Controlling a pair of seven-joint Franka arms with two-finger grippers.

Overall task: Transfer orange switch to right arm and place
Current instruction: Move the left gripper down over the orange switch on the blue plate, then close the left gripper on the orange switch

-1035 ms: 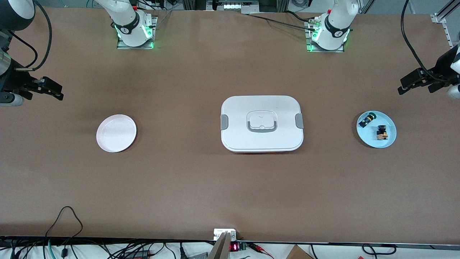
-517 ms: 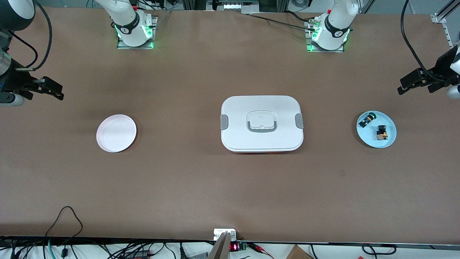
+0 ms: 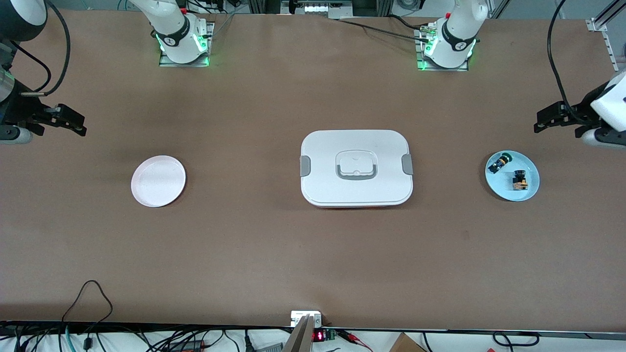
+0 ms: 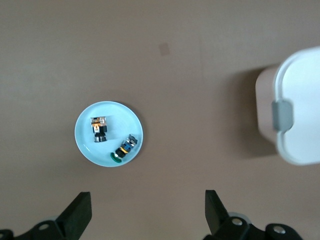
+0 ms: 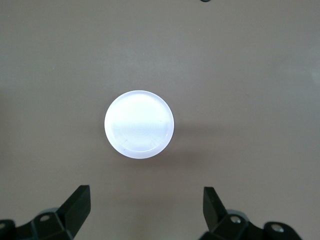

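The orange switch, a tiny black block with an amber band, lies on a light blue plate at the left arm's end of the table. The left wrist view shows the switch on that plate too. My left gripper hangs open and empty over bare table just beside the plate, its jaws wide apart. At the right arm's end, my right gripper waits open and empty over the table near a white plate; its jaws also stand wide.
A small black part with a green cap shares the blue plate with the switch. A white lidded box with grey clips sits mid-table between the two plates. Cables run along the table edge nearest the front camera.
My left gripper has shifted a little toward the middle of the table, and its wrist has turned. The right arm and the objects have not moved.
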